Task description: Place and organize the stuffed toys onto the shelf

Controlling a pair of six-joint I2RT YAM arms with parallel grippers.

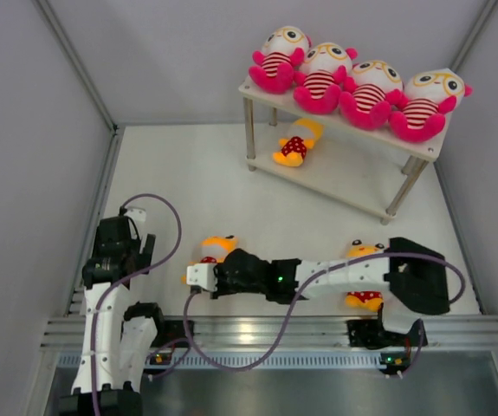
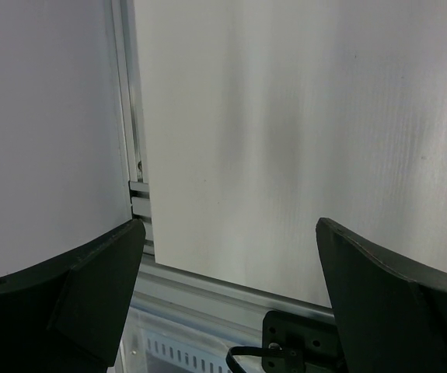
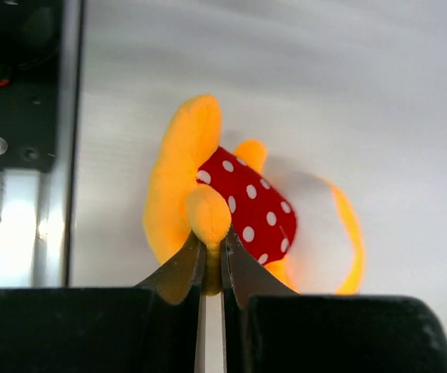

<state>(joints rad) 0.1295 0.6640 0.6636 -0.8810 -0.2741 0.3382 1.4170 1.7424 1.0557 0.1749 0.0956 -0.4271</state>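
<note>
Pinching a limb of the yellow toy (image 3: 246,203), the right gripper (image 3: 211,268) has its fingers (image 3: 178,273) pressed nearly together, up off the table (image 1: 223,186).
Left gripper (image 2: 231,233) hangs spread, empty. Four pink toys (image 1: 370,94) fill the shelf (image 1: 344,178) top; one shelved yellow (image 1: 294,146) lies below. The pinched one and a floor toy (image 1: 365,253) are left.

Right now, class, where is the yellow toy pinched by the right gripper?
In the top view the yellow plush toy hangs above the table near its front edge, left of centre, one limb pinched in the right gripper.
</note>
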